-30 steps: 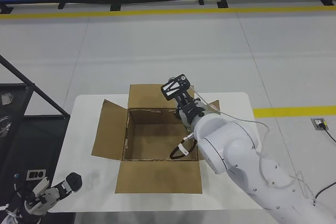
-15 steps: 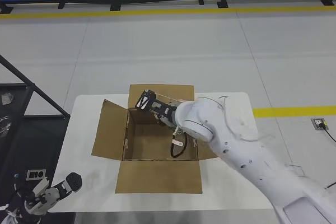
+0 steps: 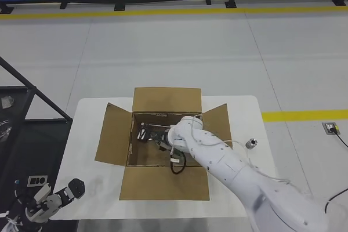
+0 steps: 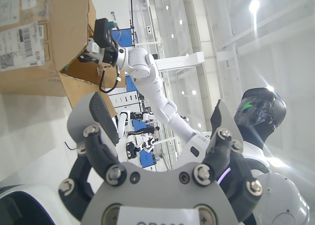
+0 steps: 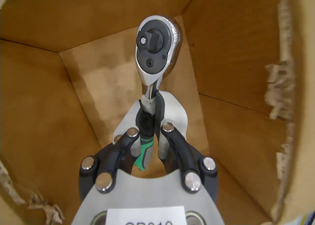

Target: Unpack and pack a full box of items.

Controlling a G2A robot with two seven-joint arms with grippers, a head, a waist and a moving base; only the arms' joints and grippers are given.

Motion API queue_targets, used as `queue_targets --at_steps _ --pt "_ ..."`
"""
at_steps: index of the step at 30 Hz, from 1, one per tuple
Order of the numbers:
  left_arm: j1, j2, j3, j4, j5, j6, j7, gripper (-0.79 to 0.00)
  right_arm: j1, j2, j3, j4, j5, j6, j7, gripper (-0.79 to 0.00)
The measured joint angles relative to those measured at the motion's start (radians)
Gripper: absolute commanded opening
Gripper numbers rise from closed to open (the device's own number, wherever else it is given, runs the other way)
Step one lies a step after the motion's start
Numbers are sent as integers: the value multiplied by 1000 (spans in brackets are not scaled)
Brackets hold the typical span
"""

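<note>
An open cardboard box (image 3: 113, 136) stands in the middle of the white table (image 3: 243, 185) with its flaps spread. My right gripper (image 3: 146, 134) is down inside the box. In the right wrist view this gripper (image 5: 149, 110) is shut on a ratchet wrench (image 5: 157, 48) by its green and black handle. The chrome head points toward the bare box floor (image 5: 103, 75). My left gripper (image 4: 157, 112) is open and holds nothing. It sits low by the table's front left corner (image 3: 74, 188), well away from the box (image 4: 49, 26).
A small metal socket (image 3: 252, 142) lies on the table to the right of the box. A dark rack (image 3: 8, 116) stands to the left of the table. Bare table surface runs along the front and right sides of the box.
My right arm has swung from above the box's back right flap leftward and down into the box, carrying the ratchet wrench. The left arm has stayed put.
</note>
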Motion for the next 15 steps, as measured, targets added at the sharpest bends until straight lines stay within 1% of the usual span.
queue_targets --at_steps 4,6,8,11,15 --pt "0 0 0 0 0 0 0 0 6 -53 -6 116 12 -36 -19 -785" --pt "0 0 0 0 0 0 0 0 8 -72 -9 153 11 -42 -18 -785" --pt "0 0 0 0 0 0 0 0 10 -92 -13 191 6 -34 4 -785" --pt "0 0 0 0 0 0 0 0 13 -121 -13 231 7 4 53 -785" --pt "0 0 0 0 0 0 0 0 16 -148 -13 273 6 3 82 -785"
